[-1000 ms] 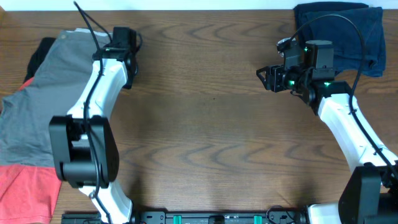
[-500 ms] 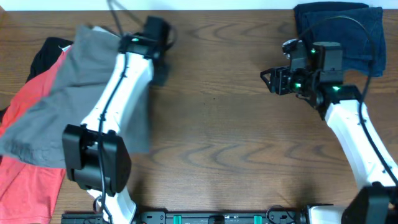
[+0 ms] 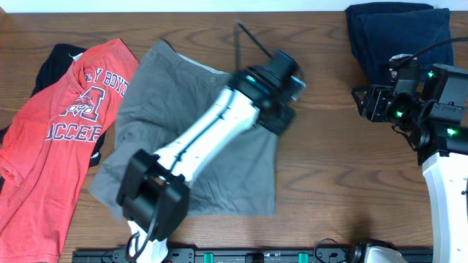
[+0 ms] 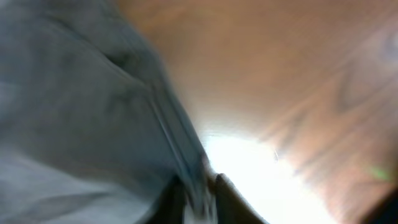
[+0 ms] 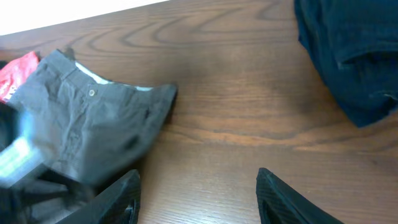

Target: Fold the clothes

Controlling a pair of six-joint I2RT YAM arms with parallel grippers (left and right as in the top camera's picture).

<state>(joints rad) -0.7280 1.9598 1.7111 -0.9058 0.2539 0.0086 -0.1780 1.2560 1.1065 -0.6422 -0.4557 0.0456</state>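
The grey shorts (image 3: 146, 124) lie spread across the left middle of the table, pale inner waistband at the far edge. My left gripper (image 3: 276, 117) is at their right edge. In the blurred left wrist view its fingers (image 4: 199, 202) stand close together with the grey shorts (image 4: 74, 112) at the left of the view. My right gripper (image 3: 365, 102) hovers open over bare wood at the right; nothing lies between its fingers (image 5: 199, 199). The shorts (image 5: 93, 124) show at the left of the right wrist view.
A red white-lettered T-shirt (image 3: 58, 124) lies at the left edge over a black garment (image 3: 55, 55). A navy garment (image 3: 398, 36) sits at the far right corner, also in the right wrist view as the navy garment (image 5: 354, 50). Bare wood separates shorts and right arm.
My left arm has swept right, dragging the grey shorts off the left pile to the table's middle and uncovering the red T-shirt. My right arm has drawn back to the right.
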